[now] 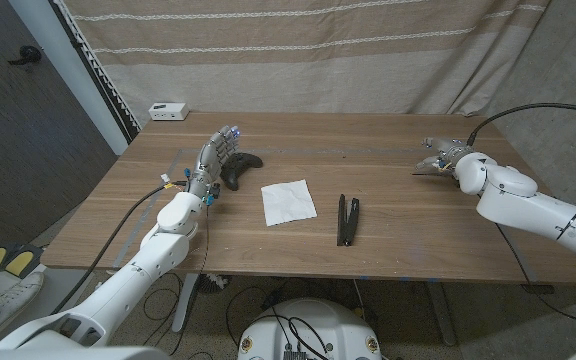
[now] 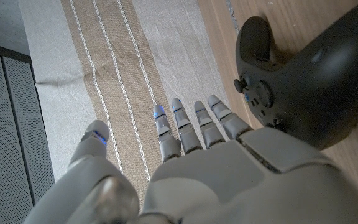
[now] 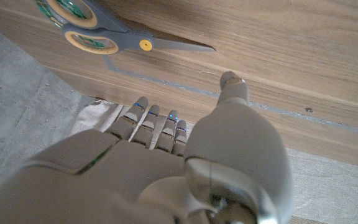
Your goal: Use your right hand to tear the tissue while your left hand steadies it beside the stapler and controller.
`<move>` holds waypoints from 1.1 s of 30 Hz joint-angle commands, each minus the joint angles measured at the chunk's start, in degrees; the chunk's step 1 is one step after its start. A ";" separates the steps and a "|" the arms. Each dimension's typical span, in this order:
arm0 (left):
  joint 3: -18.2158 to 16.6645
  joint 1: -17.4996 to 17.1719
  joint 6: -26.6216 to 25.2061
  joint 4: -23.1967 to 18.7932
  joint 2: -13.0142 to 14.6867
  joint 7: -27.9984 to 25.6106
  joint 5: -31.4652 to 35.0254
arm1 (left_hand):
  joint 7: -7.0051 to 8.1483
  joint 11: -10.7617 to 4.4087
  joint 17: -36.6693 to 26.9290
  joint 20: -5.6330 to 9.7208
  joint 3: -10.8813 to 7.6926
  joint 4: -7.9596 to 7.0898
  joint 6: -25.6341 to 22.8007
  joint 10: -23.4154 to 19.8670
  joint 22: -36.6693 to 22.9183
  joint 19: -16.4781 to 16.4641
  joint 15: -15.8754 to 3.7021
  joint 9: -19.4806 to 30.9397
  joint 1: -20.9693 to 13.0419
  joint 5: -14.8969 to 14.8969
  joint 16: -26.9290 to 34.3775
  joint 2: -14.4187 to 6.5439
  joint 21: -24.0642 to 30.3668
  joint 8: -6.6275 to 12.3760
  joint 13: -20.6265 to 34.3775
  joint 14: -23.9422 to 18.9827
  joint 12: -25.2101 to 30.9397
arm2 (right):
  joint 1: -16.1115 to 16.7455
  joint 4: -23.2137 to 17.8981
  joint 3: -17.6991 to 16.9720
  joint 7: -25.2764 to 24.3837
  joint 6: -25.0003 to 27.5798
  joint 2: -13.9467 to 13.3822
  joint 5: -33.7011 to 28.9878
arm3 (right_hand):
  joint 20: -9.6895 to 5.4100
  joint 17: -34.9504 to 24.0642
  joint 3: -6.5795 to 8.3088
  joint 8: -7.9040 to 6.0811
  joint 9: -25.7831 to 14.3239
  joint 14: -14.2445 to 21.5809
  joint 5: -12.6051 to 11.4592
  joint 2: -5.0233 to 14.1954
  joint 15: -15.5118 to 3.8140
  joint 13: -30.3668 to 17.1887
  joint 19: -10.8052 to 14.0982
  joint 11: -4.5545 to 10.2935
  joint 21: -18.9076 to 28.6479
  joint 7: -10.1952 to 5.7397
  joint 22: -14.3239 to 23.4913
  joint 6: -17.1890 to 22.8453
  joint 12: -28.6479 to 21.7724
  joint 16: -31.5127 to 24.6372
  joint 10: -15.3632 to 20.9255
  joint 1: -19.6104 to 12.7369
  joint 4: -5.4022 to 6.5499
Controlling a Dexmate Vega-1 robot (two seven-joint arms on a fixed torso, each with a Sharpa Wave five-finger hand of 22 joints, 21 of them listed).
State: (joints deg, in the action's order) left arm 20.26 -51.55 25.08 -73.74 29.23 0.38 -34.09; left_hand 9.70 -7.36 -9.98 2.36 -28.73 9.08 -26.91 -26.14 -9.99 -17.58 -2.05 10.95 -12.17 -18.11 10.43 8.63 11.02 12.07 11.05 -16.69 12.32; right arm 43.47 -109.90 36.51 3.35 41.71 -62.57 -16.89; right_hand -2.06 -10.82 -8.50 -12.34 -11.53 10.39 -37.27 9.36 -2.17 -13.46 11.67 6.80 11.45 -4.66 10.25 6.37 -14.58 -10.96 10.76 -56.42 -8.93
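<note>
Left hand (image 1: 215, 157) hiding controller (image 1: 239, 170) edge, scissors (image 3: 98, 28) cropped

This looks like a robot lab or test room, not a home. A plain wooden table (image 1: 388, 215) stands in front of a striped cloth backdrop (image 1: 298, 50) hung as a screen, with a dark perforated panel (image 1: 28, 110) off to one side. Cables (image 1: 118, 235) trail over the table edge, and a small white box (image 1: 169, 111) sits at the far corner. Yellow foot pedals (image 1: 3, 262) lie on the floor.
</note>
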 commanded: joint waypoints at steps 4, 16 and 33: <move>0.05 -0.08 0.01 0.33 -0.18 0.16 -0.20 | -0.07 0.42 -0.23 0.96 -0.14 -0.32 -0.47 -0.12 -0.30 0.35 -7.56 0.13 -0.61 0.11 0.24 -0.21 0.28 0.07 0.21 0.24 -0.15 | -2.14 0.87 2.46 3.73 1.31 0.45 -4.56 | -0.36 -0.24 1.11 -0.65 -0.33 0.22 0.34 0.76 -10.00 -0.23 0.15 0.15 -0.04 -0.32 0.16 1.04 -0.48 -0.09 0.71 -1.61 0.05; -0.05 -0.56 0.46 -0.25 -0.02 0.09 -0.08 | -0.06 0.44 -0.24 1.02 -0.12 -0.33 -0.43 -0.10 -0.31 0.39 -7.55 0.13 -0.65 0.15 0.23 -0.22 0.28 -0.02 0.21 0.30 -0.17 | -4.43 3.07 5.01 8.00 -0.36 0.88 -8.96 | -0.30 -1.16 6.35 -0.53 -1.14 2.05 3.47 2.16 -10.54 -1.06 0.46 0.64 0.30 -0.28 0.25 -0.05 -0.85 -1.15 0.39 -6.16 0.47; -0.26 -2.47 0.10 -2.96 0.77 -1.29 0.52 | -0.08 0.43 -0.25 1.14 -0.10 -0.35 -0.59 -0.16 -0.31 0.37 -7.63 0.14 -0.68 0.19 0.26 -0.23 0.30 -0.02 0.21 0.27 -0.15 | -4.12 3.65 5.60 11.84 -1.09 0.87 -12.80 | -0.24 -2.00 8.32 -0.62 -1.47 2.38 5.68 1.68 -10.28 -1.87 0.51 0.20 0.37 0.07 0.31 -0.33 -1.73 -1.58 1.65 -6.35 1.58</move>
State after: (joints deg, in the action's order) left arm 20.11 -53.13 25.32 -75.59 29.77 -0.26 -33.81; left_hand 9.70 -7.15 -9.98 2.36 -28.74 9.08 -26.90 -25.93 -9.99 -17.58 -2.35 10.95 -12.17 -18.11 10.43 8.63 11.02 12.08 11.05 -16.38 12.32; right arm 39.52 -106.72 41.40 12.60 40.95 -61.82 -26.89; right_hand -2.25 -12.48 -0.79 -12.78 -12.67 12.08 -31.94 11.25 -2.36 -15.06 11.88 7.36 11.46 -4.82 10.25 5.91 -15.92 -11.97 11.79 -62.08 -7.38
